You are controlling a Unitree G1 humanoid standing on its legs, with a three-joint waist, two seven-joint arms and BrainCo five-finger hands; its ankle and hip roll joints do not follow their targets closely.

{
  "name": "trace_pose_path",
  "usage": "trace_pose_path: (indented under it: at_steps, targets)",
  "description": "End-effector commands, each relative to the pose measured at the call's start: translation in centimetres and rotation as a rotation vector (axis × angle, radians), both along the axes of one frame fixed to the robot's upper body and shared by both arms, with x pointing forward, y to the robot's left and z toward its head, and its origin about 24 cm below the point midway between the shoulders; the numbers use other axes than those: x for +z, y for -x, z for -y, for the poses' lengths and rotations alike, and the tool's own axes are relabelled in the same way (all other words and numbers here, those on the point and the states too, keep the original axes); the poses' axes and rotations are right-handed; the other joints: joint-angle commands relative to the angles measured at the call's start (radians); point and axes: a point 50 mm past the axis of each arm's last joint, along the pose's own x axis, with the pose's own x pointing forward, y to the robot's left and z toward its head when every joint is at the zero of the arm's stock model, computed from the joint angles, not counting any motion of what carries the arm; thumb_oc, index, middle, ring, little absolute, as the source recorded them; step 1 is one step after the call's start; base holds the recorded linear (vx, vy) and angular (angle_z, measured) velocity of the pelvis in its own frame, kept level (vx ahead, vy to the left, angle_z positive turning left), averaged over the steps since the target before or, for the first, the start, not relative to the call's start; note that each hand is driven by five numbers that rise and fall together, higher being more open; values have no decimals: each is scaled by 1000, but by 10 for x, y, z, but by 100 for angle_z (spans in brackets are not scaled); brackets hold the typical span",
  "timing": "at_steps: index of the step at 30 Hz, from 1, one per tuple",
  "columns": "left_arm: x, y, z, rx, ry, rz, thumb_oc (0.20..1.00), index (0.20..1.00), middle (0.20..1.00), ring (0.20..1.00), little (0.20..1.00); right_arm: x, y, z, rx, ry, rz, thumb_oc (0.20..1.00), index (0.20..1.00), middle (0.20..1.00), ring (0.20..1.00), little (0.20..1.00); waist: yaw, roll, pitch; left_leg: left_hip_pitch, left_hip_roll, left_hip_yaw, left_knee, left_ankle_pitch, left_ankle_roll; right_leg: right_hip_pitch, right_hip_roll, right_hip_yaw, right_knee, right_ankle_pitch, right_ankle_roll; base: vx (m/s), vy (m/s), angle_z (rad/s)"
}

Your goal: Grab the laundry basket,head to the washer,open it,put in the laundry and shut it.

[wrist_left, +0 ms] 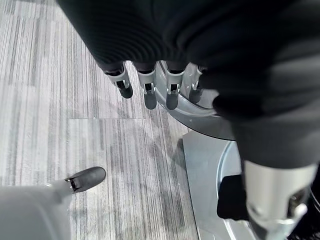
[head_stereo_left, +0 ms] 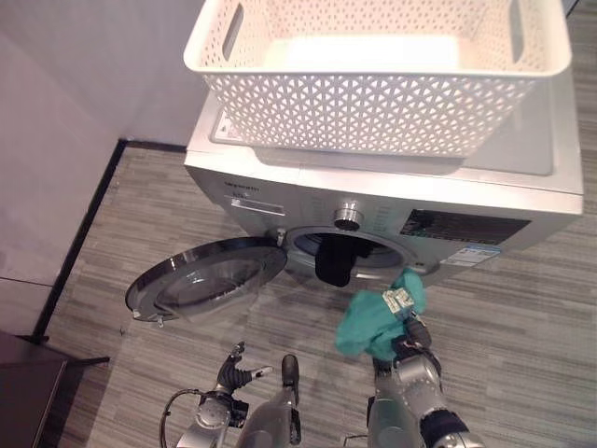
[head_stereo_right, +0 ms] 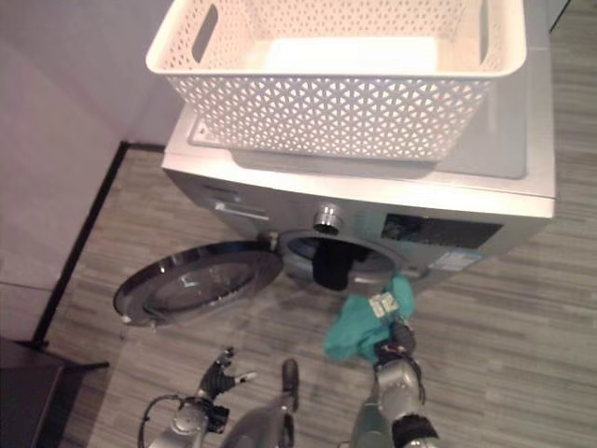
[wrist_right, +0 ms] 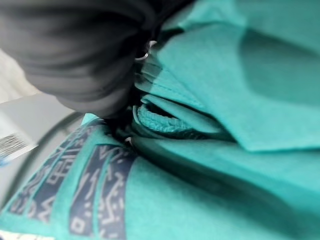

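Observation:
A white lattice laundry basket stands on top of the silver washer. The washer's round door hangs open to the left. A dark garment droops out of the drum opening. My right hand is shut on a teal garment with a printed patch, held just below and right of the opening; the cloth wraps the hand in the right wrist view. My left hand hangs low below the door, fingers straight and holding nothing.
A pale wall with a dark floor strip runs along the left. A dark cabinet corner sits at the lower left. Grey plank floor spreads around the washer.

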Motion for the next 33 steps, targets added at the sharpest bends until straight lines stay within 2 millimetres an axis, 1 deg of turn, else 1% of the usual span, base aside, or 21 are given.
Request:
trace_pose_path:
  at_steps: [1, 2, 6, 10, 11, 13, 14, 15, 16, 17, 18, 19, 20, 22, 25, 26, 27, 28, 29, 31, 33]
  targets:
    - [10, -15, -2, -10, -12, 75, 1000, 1000, 1000, 1000, 1000, 15, -14, -14, -70, -78, 87, 200, 200, 200, 200, 200, 16, -1, 41, 8, -15, 35, 18, -60, 23, 19, -67, -25, 97, -120, 27, -10, 12, 9]
    - [11, -17, 3, -31, -14, 80, 1000, 1000, 1000, 1000, 1000, 19, -20, -19, -61, -78, 88, 200, 200, 200, 200, 200, 24, 4, 55, -15, -14, 32, 18, -55, 20, 2, -70, -28, 96, -119, 26, -9, 4, 6]
    - [16, -22, 5, -43, -12, 106, 1000, 1000, 1000, 1000, 1000, 27, -33, -28, -56, -98, 104, 200, 200, 200, 200, 200, 35, 20, 79, -52, -16, 27, 26, -52, 17, -27, -78, -33, 105, -122, 25, -16, 7, 6]
    - [24, -26, 8, -72, -6, 144, 1000, 1000, 1000, 1000, 1000, 53, -59, -31, -87, -135, 173, 200, 200, 200, 200, 200, 58, 45, 112, -111, -20, 18, 43, -50, 16, -80, -87, -42, 124, -126, 24, -39, 17, 10]
    - [27, -29, 9, -87, -8, 162, 1000, 1000, 1000, 1000, 1000, 77, -78, -27, -118, -143, 238, 200, 200, 200, 200, 200, 74, 65, 132, -153, -28, 11, 54, -47, 14, -117, -90, -43, 144, -131, 23, -60, 10, 19]
    - [29, -30, 9, -90, -9, 168, 1000, 1000, 1000, 1000, 1000, 84, -84, -25, -133, -153, 254, 200, 200, 200, 200, 200, 81, 72, 131, -168, -30, 9, 55, -44, 14, -131, -90, -45, 144, -130, 23, -29, 3, 18]
    - [30, -31, 8, -96, -16, 174, 1000, 1000, 1000, 1000, 1000, 96, -91, -20, -155, -154, 289, 200, 200, 200, 200, 200, 87, 78, 135, -178, -32, 7, 57, -44, 14, -141, -90, -46, 149, -132, 22, -7, -9, 15]
    - [31, -32, 8, -109, -24, 183, 1000, 1000, 1000, 1000, 1000, 118, -101, -7, -212, -161, 358, 200, 200, 200, 200, 200, 97, 89, 141, -193, -35, 6, 59, -47, 13, -155, -89, -49, 155, -141, 23, -17, -14, 15]
    - [32, -32, 9, -117, -25, 185, 1000, 1000, 1000, 1000, 1000, 131, -106, 1, -242, -156, 392, 200, 200, 200, 200, 200, 106, 92, 142, -207, -37, 5, 62, -46, 13, -169, -88, -50, 159, -143, 22, -31, -22, 8]
    - [30, -31, 10, -127, -29, 179, 1000, 1000, 1000, 1000, 1000, 153, -114, 17, -301, -139, 441, 200, 200, 200, 200, 200, 116, 100, 148, -223, -39, 0, 65, -45, 13, -183, -86, -53, 165, -148, 22, -30, -23, 8]
    - [30, -31, 11, -132, -31, 180, 1000, 1000, 1000, 1000, 1000, 164, -117, 24, -328, -141, 462, 200, 200, 200, 200, 200, 121, 103, 149, -234, -40, -3, 67, -44, 13, -192, -86, -53, 168, -151, 21, -20, -18, 9]
    - [31, -32, 11, -134, -31, 183, 1000, 1000, 1000, 1000, 1000, 165, -117, 25, -329, -141, 465, 200, 200, 200, 200, 200, 123, 104, 149, -237, -40, -3, 68, -44, 13, -196, -86, -53, 170, -151, 21, -8, -25, 12]
    - [31, -33, 12, -147, -35, 185, 1000, 1000, 1000, 1000, 1000, 189, -122, 43, -399, -164, 518, 200, 200, 200, 200, 200, 134, 114, 150, -251, -43, -11, 66, -41, 11, -207, -87, -58, 174, -156, 23, -4, -28, 11]
    - [33, -33, 13, -166, -41, 195, 1000, 1000, 1000, 1000, 1000, 221, -125, 65, -463, -167, 601, 200, 200, 200, 200, 200, 149, 123, 147, -268, -45, -19, 64, -35, 7, -223, -87, -66, 181, -163, 24, -4, -41, 10]
    - [35, -33, 11, -197, -56, 204, 1000, 1000, 1000, 1000, 1000, 290, -116, 115, -605, -154, 761, 200, 200, 200, 200, 200, 179, 141, 136, -298, -51, -39, 57, -24, -1, -246, -90, -81, 193, -173, 27, -3, -45, 13]
    - [36, -35, 12, -202, -55, 208, 1000, 1000, 1000, 1000, 1000, 293, -116, 118, -609, -152, 764, 200, 200, 200, 200, 200, 182, 145, 135, -303, -51, -41, 57, -23, -1, -251, -90, -82, 196, -174, 27, -5, -26, 27]
    - [38, -35, 10, -205, -58, 215, 1000, 1000, 1000, 1000, 1000, 325, -106, 134, -663, -153, 850, 200, 200, 200, 200, 200, 194, 151, 128, -312, -53, -50, 54, -19, -4, -261, -92, -87, 202, -178, 28, -6, -48, 29]
    - [41, -36, 6, -206, -60, 231, 1000, 1000, 1000, 1000, 1000, 369, -85, 158, -724, -83, 960, 200, 200, 200, 200, 200, 209, 151, 117, -322, -56, -59, 50, -13, -8, -275, -94, -94, 213, -184, 30, 71, -92, 25]
    - [42, -36, 0, -195, -65, 229, 1000, 1000, 1000, 1000, 1000, 395, -70, 171, -749, 15, 994, 200, 200, 200, 200, 200, 221, 142, 99, -321, -56, -70, 44, -23, -13, -276, -93, -90, 222, -206, 33, 80, -90, 23]
    - [44, -37, -6, -200, -74, 234, 1000, 1000, 1000, 1000, 1000, 441, -49, 183, -756, 193, 1012, 200, 200, 200, 200, 200, 240, 145, 85, -334, -54, -84, 35, -15, -17, -308, -96, -94, 255, -219, 32, 51, -46, 31]
    - [46, -36, -7, -209, -73, 239, 1000, 1000, 1000, 1000, 1000, 472, -29, 189, -749, 318, 1069, 200, 200, 200, 200, 200, 245, 147, 79, -346, -54, -90, 24, -10, -22, -337, -97, -96, 282, -237, 29, 17, -26, 29]
